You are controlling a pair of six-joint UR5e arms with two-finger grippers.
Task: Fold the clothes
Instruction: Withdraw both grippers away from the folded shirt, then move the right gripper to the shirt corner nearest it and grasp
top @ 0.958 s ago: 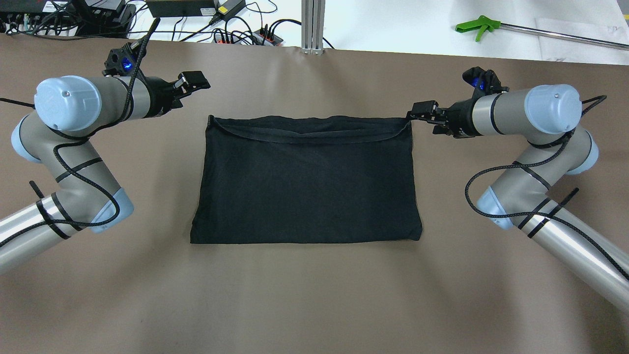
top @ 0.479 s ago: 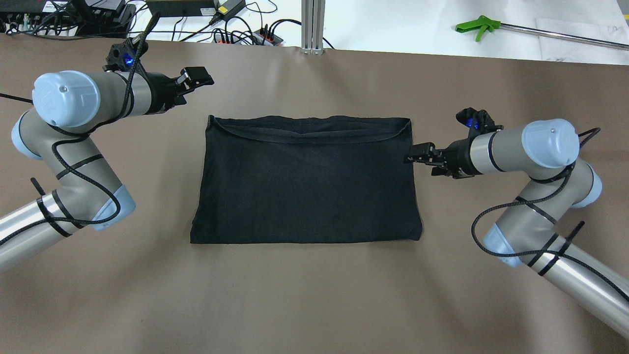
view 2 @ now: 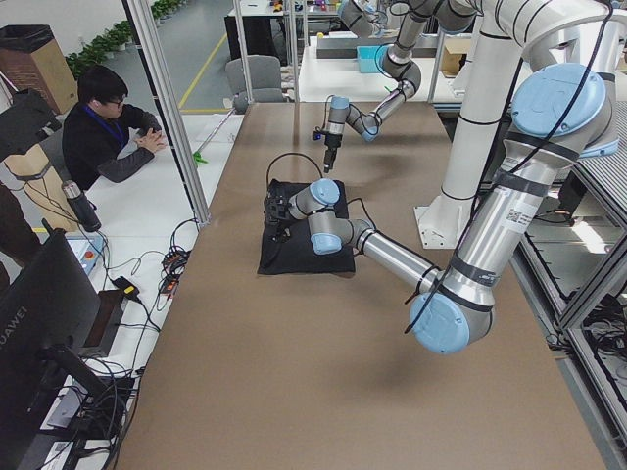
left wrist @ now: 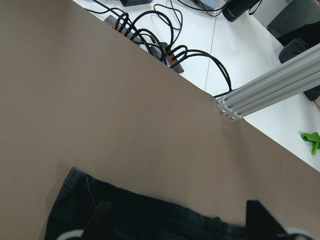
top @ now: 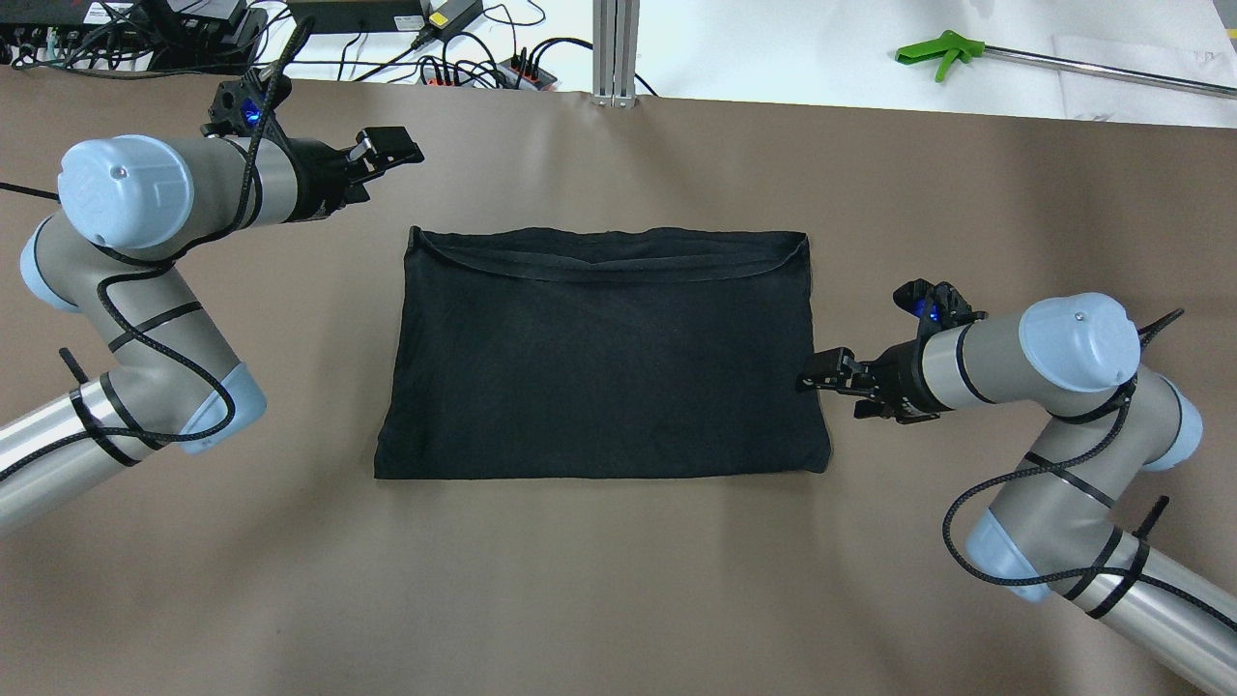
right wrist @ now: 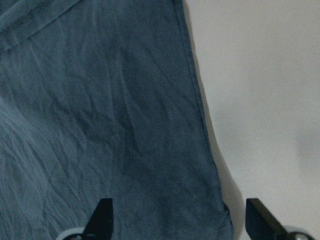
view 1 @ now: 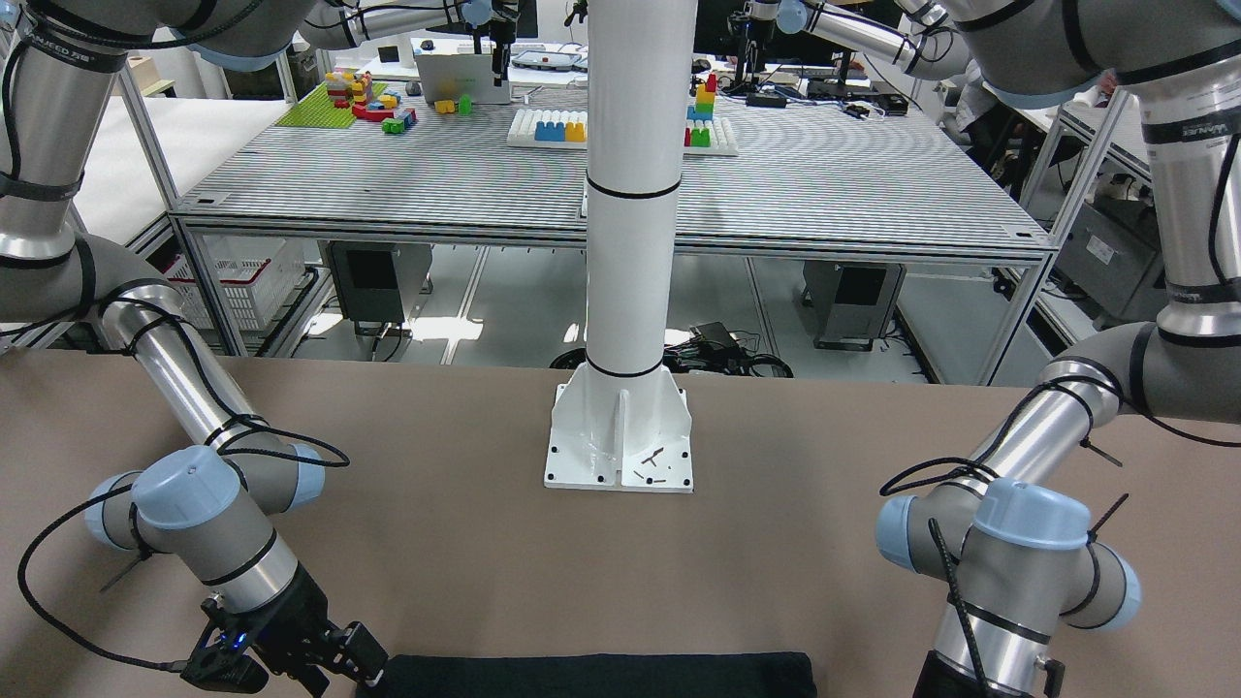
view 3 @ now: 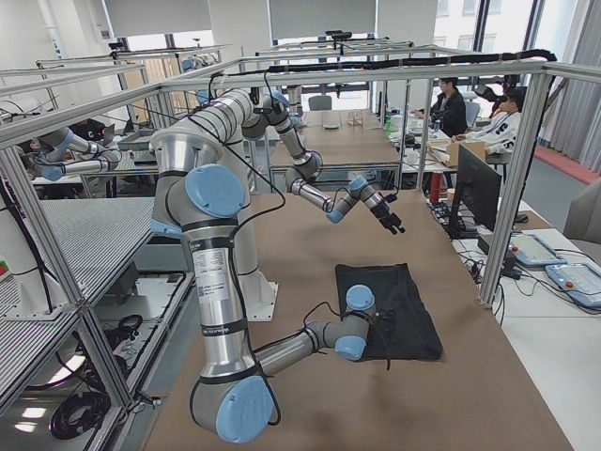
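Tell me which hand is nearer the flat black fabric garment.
Right. The right hand sits at the black fabric garment's right edge; the left hand hangs apart, beyond its far left corner.

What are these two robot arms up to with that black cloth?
They are folding clothes. A black garment lies flat on the brown table, already folded into a rectangle. The right arm reaches in at the garment's right edge, its jaws open over the cloth and gripping nothing. The left arm is off the garment's far left corner, its jaws open too and clear of the cloth.
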